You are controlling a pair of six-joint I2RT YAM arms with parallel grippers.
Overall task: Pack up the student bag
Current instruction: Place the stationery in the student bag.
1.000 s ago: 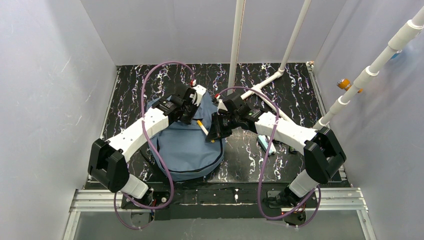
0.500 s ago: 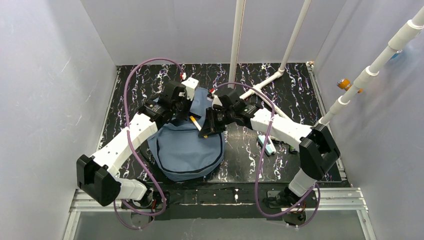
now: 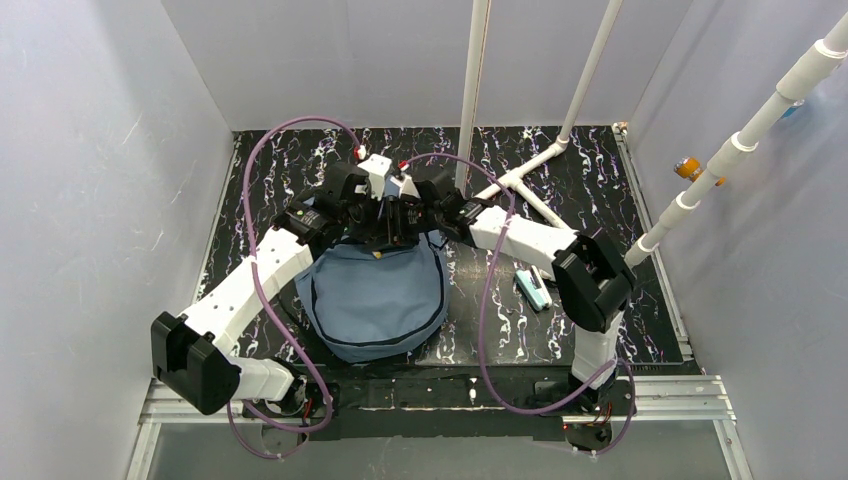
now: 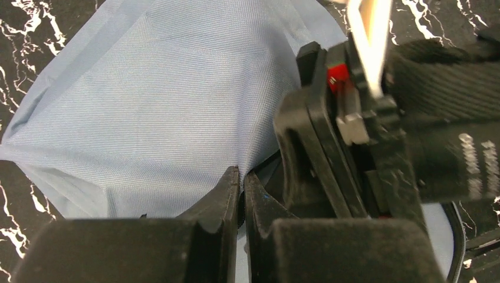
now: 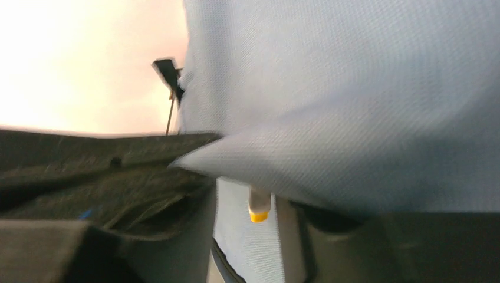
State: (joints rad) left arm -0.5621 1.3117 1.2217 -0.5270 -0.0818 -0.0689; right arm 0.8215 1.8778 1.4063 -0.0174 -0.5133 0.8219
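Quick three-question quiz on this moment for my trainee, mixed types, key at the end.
1. True or false: the left gripper hangs wide open, clear of the student bag.
2. In the right wrist view, what shows between the fingers of the right gripper? A: a white stick with a yellow tip. B: a red ball. C: a metal spoon.
3. In the top view, on which arm's side of the student bag does the teal item lie on the table?

Key: 1 false, it is shut, pinching the bag's fabric. 2 A. 3 the right arm's side.
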